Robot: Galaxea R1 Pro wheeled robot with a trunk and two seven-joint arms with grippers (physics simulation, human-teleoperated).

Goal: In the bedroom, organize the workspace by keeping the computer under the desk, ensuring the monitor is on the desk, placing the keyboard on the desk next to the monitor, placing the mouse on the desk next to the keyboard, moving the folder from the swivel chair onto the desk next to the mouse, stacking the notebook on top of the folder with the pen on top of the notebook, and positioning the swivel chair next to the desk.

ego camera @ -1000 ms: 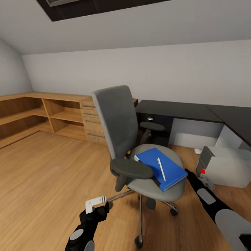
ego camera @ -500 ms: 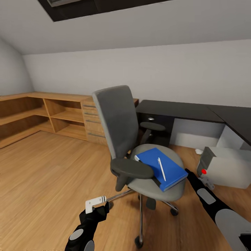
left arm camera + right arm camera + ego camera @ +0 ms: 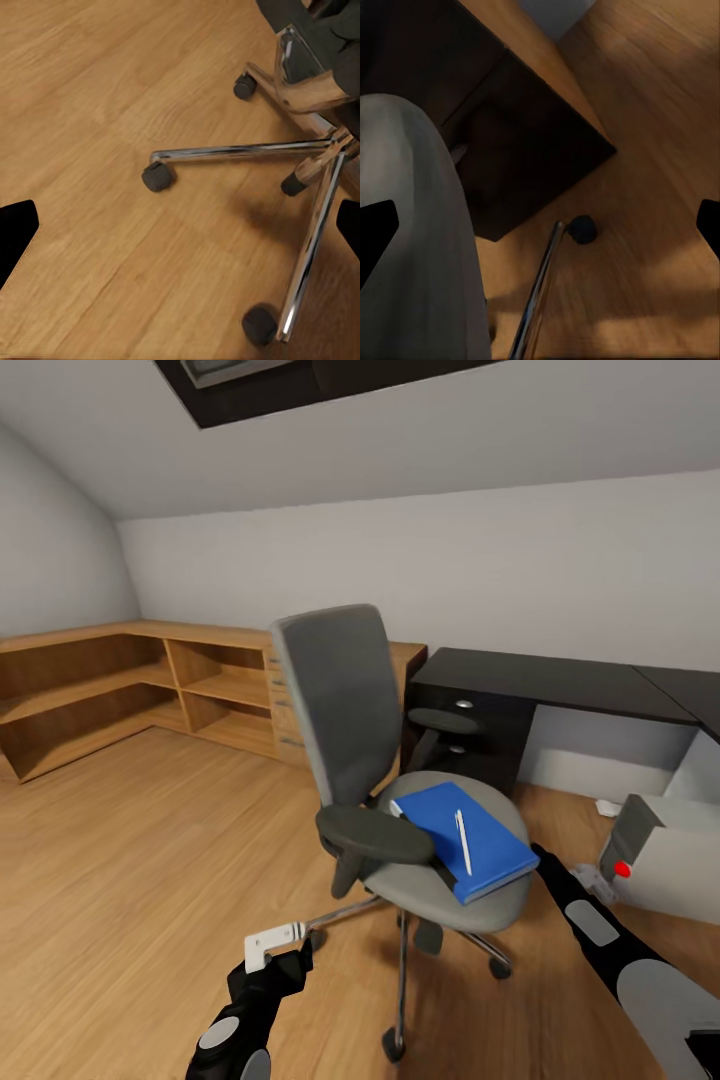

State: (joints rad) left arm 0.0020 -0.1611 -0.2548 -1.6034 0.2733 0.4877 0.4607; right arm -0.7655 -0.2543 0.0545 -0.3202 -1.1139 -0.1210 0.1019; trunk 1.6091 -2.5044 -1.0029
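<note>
- The flat bright blue folder (image 3: 462,842) lies on the seat of the grey office chair with dark round armrests (image 3: 345,710), a bit turned, with one corner out past the seat's front edge.
- A thin white pen (image 3: 463,842) lies on top of the folder, near its middle.
- A dark edge peeks out from under the folder by the near armrest — I cannot tell what it is.
- The chair stands on the light wood floor (image 3: 130,860) on shiny metal legs with small dark wheels (image 3: 157,177).
- The long black desk (image 3: 560,682) is behind the chair, against the pale grey wall. The chair is near its left end but not tucked in.
- The small silver-grey computer box with a red light (image 3: 665,855) sits on the floor to the right of the chair, near the desk.
- A low light-wood shelf unit (image 3: 120,680) runs along the wall to the left of the desk.
- The left gripper (image 3: 272,943) hangs low in front of the chair, near one chair leg. Its black fingertips (image 3: 15,232) are wide apart and hold nothing.
- The right gripper (image 3: 592,880) is low between the chair seat and the computer box. Its fingertips (image 3: 376,229) are also far apart, with nothing between them.
</note>
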